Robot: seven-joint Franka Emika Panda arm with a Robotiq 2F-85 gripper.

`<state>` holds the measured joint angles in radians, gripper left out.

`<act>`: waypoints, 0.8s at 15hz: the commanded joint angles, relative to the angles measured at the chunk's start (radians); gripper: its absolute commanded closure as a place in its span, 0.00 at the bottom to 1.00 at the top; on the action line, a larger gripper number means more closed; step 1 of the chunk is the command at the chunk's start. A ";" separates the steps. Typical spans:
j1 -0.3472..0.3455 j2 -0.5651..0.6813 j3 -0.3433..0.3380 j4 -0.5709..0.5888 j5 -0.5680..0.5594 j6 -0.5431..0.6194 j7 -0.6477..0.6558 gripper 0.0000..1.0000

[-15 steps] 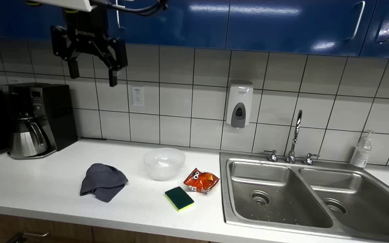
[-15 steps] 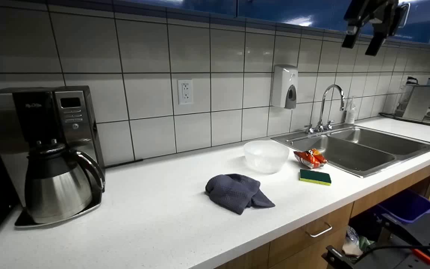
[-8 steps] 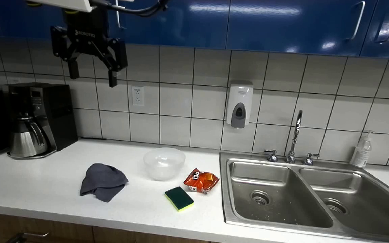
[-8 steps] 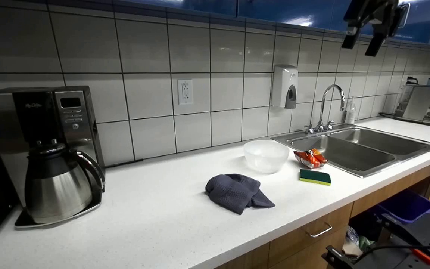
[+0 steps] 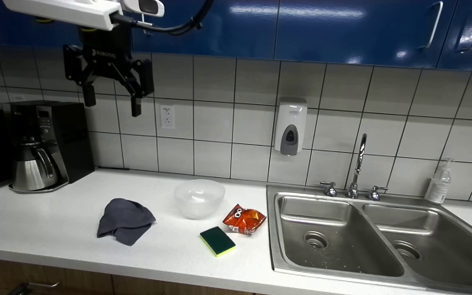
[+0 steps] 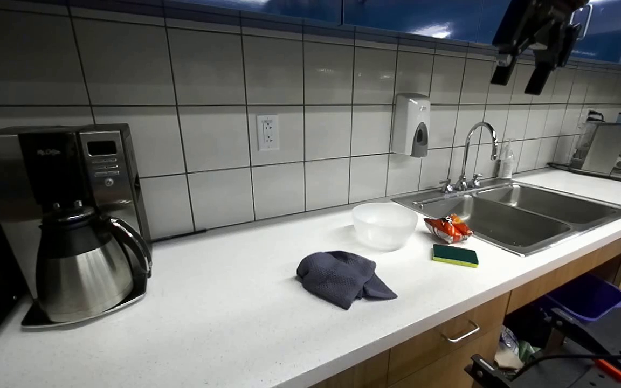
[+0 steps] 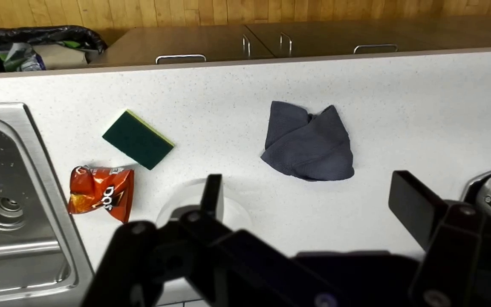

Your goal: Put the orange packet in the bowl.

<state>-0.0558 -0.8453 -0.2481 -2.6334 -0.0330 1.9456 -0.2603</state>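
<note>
Uneven kitchen light: a bright white speckled countertop [image 5: 170,246] lies below the black two-fingered gripper [image 5: 113,104].
In an exterior view, white glare streaks the glossy blue cabinet doors [image 5: 363,32] beyond the gripper; the pale square-tiled wall [image 5: 215,119] behind it is dim grey beneath them. Below, a translucent round bowl [image 5: 199,203] throws a faint, soft shadow. In the wrist view, the gripper's black fingers [image 7: 416,204] look out of focus, the crumpled dark-grey cloth [image 7: 309,149] past them sharper.
</note>
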 commanded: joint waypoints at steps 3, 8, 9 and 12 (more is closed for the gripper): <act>-0.063 0.087 0.007 -0.018 -0.015 0.083 0.043 0.00; -0.134 0.215 0.015 -0.023 -0.007 0.196 0.166 0.00; -0.143 0.243 0.015 -0.018 -0.002 0.215 0.188 0.00; -0.171 0.343 0.017 0.004 0.006 0.279 0.262 0.00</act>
<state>-0.1877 -0.6058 -0.2514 -2.6667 -0.0332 2.1738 -0.0724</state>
